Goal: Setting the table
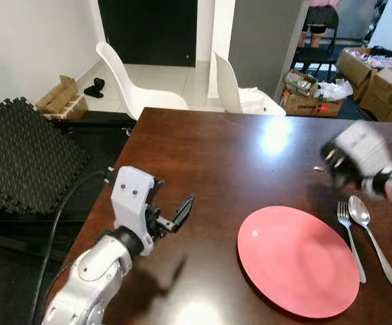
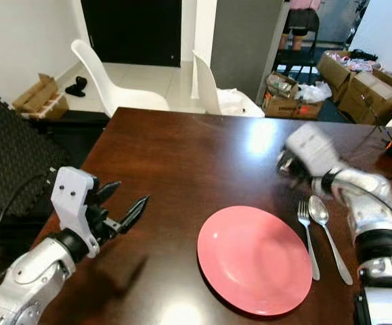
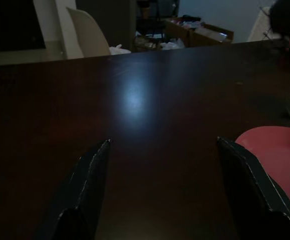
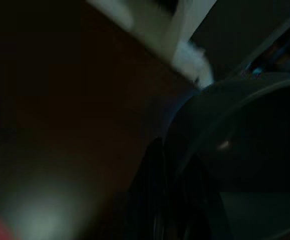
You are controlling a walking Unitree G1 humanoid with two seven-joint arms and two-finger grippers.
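Plate: round pink plate (image 1: 297, 262) lies on dark wooden tabletop (image 1: 216, 156), marking the place setting
Cutlery: silver fork (image 1: 351, 238) and spoon (image 1: 372, 235) just right of plate
Left hand (image 2: 123, 203): fingers spread, empty, left of plate
Right hand (image 2: 292, 166): blurred beyond cutlery, grip cannot be told

The silver right arm's gripper (image 2: 292, 164) is smeared by motion blur over the dark wooden table (image 2: 202, 149), its fingers unreadable. In the right wrist view a large dark rounded object (image 4: 245, 150) is too dim to identify.

Glossy dark wood table (image 1: 202, 156); smooth matt pink plate (image 1: 297, 261); shiny metal fork (image 1: 350, 237) and spoon (image 1: 368, 230).
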